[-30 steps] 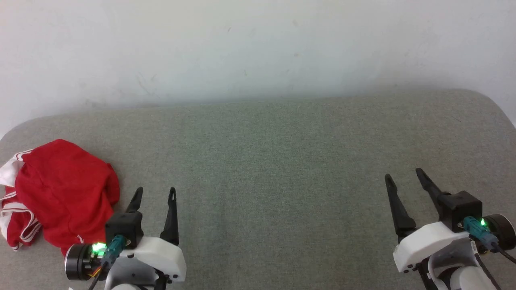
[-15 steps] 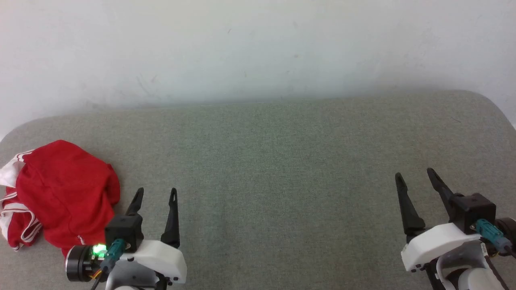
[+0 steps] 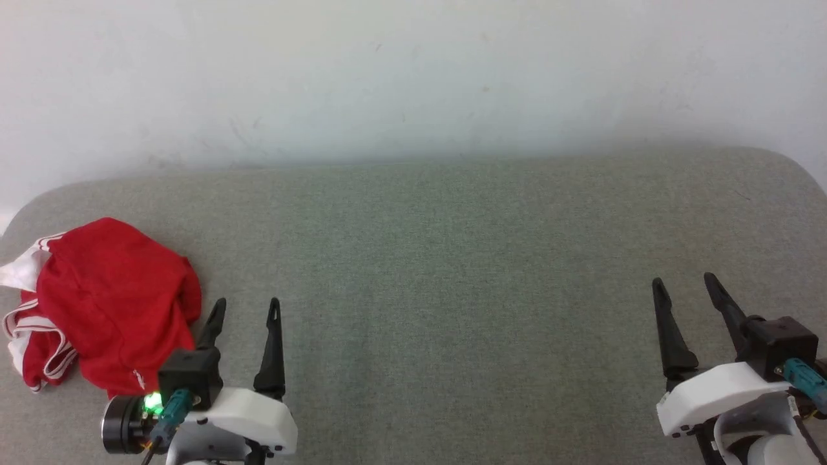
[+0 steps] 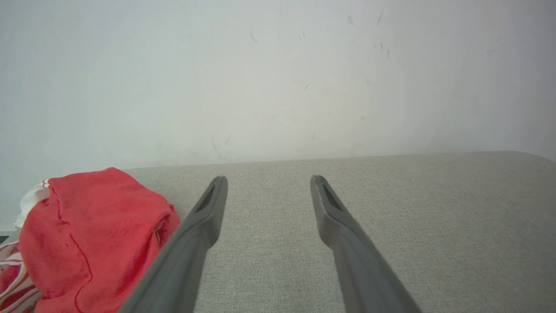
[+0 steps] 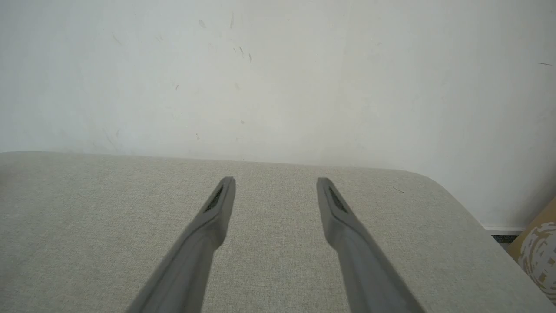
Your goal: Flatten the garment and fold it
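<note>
The garment [image 3: 110, 303] lies crumpled in a red heap at the far left of the grey padded table [image 3: 452, 258], with white striped trim along its left side. The left wrist view has the garment [image 4: 91, 239] at its lower left. My left gripper [image 3: 248, 302] stands open just right of the heap, its nearer finger close to the cloth, nothing between the fingers [image 4: 204, 217]. Far off at the lower right, my right gripper [image 3: 683, 279] is open too, over bare table with nothing between its fingers [image 5: 217, 208].
A pale wall [image 3: 413, 77] rises behind the table's far edge. The table's corners are rounded, and its right end [image 5: 434, 182] drops off. A brown patterned object [image 5: 536, 252] stands on the floor past that end.
The head camera has shifted slightly. My right gripper has drawn back toward the lower right. The left gripper stays by the garment.
</note>
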Robot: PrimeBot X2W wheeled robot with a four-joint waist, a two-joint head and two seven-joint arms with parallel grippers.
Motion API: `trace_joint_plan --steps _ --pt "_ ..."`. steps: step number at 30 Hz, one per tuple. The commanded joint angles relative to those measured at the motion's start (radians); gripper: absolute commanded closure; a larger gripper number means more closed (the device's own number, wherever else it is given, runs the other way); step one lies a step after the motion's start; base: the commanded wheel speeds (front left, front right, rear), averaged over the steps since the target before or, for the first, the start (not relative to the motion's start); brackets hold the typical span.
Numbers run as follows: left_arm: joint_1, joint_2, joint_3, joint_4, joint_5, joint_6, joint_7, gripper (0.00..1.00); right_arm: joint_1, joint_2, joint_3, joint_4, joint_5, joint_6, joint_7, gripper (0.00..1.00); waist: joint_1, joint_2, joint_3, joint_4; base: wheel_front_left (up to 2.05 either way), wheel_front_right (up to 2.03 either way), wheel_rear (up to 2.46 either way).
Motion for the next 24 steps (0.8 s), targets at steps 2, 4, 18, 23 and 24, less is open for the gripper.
trace_joint_plan --steps 2,4,18,23,24 --pt "0.014 -0.001 0.004 -0.007 -0.01 -0.007 -0.011 0.0 0.014 0.001 -0.008 0.007 0.006 -0.001 -0.013 0.0 0.0 0.0 0.003 0.011 0.0 0.0 0.0" --pt "0.015 -0.001 0.007 -0.008 -0.015 -0.008 -0.015 0.0 0.015 0.001 -0.011 0.01 0.005 -0.001 -0.017 0.0 0.0 0.0 0.004 0.02 0.0 0.0 0.0" --pt "0.03 -0.001 0.021 -0.015 -0.034 -0.015 -0.045 0.0 0.017 0.002 -0.014 0.028 -0.007 -0.001 -0.046 0.0 0.0 0.0 0.009 0.089 0.0 0.0 0.0" --pt "0.032 -0.001 0.022 -0.016 -0.038 -0.016 -0.053 0.0 0.014 0.002 -0.012 0.034 -0.013 -0.001 -0.055 0.0 0.0 0.0 0.013 0.111 0.0 0.0 0.0" --pt "0.032 -0.001 0.022 -0.016 -0.039 -0.016 -0.055 0.0 0.013 0.002 -0.012 0.035 -0.014 -0.001 -0.057 0.0 0.0 0.0 0.013 0.117 0.0 0.0 0.0"
